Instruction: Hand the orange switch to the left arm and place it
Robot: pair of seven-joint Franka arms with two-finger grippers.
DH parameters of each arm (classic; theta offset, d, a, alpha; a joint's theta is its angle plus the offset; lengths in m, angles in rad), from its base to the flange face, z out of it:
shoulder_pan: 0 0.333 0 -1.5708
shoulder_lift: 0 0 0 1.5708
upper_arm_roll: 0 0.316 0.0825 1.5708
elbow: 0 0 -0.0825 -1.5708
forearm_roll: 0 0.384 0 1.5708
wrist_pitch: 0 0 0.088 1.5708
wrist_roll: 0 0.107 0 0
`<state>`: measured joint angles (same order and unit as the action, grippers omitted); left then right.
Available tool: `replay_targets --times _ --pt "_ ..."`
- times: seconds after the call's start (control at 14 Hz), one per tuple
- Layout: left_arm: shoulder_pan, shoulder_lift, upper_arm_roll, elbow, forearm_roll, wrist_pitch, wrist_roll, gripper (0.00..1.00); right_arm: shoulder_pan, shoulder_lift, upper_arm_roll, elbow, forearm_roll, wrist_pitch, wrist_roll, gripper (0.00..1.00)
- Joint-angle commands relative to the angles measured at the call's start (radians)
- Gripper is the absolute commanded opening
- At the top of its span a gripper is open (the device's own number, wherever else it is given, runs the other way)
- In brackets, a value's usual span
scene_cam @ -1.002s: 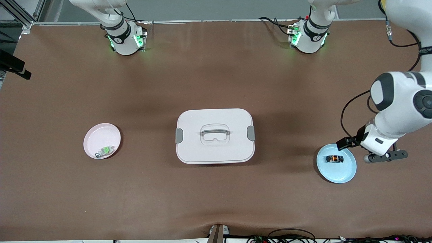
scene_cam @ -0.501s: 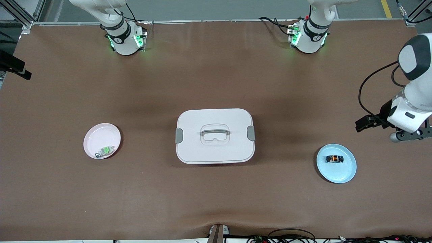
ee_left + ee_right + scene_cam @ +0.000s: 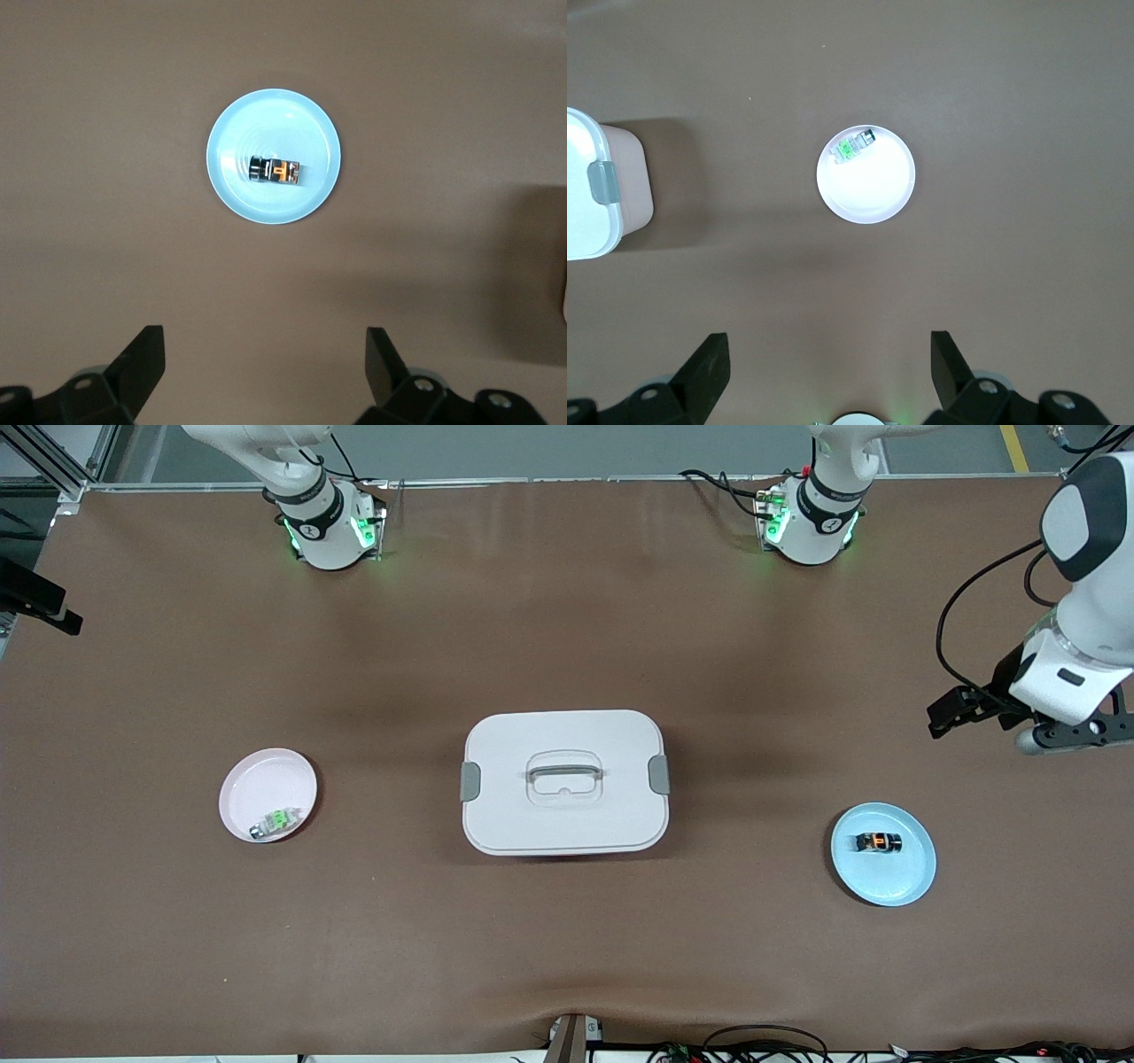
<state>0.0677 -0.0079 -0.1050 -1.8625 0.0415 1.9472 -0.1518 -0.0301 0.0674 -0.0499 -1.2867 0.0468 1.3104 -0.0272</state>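
Observation:
The orange switch (image 3: 878, 841) lies on its side in a light blue plate (image 3: 912, 872) toward the left arm's end of the table. It also shows in the left wrist view (image 3: 276, 171), on the same plate (image 3: 239, 190). My left gripper (image 3: 1067, 732) hangs high over bare table beside the plate, open and empty (image 3: 266, 341). The white box (image 3: 564, 781) stands mid-table, lid on. My right gripper (image 3: 830, 345) is open and empty, high over the table near its base, and its fingers show at the left edge of the front view.
A pink plate (image 3: 257, 779) with a green and silver switch (image 3: 273, 823) sits toward the right arm's end; the right wrist view shows that plate (image 3: 873, 190) and a corner of the box (image 3: 602, 190). Brown mat covers the table.
My left arm has risen and drawn back from over the blue plate's edge toward the robots' side. The orange switch stays on the plate.

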Motion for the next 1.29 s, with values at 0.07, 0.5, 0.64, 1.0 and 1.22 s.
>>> replay_targets --times 0.07,0.5,0.64,1.0,1.22 --pt "0.001 -0.066 -0.004 -0.038 -0.022 -0.004 0.023 1.00 -0.011 -0.026 0.002 -0.029 0.010 0.013 -0.011 1.00" --pt "-0.006 -0.041 -0.001 -0.003 -0.023 -0.004 0.023 1.00 -0.011 -0.026 0.004 -0.029 0.010 0.015 -0.013 1.00" --pt "-0.026 -0.027 0.008 0.019 -0.022 -0.004 0.014 1.00 -0.011 -0.024 0.004 -0.029 0.010 0.015 -0.013 1.00" --pt "-0.037 -0.006 0.010 0.069 -0.022 -0.004 0.005 1.00 -0.011 -0.024 0.004 -0.029 0.008 0.010 -0.013 1.00" --pt "-0.040 0.003 0.010 0.095 -0.022 -0.005 0.003 1.00 -0.011 -0.024 0.004 -0.031 0.008 0.001 -0.013 1.00"
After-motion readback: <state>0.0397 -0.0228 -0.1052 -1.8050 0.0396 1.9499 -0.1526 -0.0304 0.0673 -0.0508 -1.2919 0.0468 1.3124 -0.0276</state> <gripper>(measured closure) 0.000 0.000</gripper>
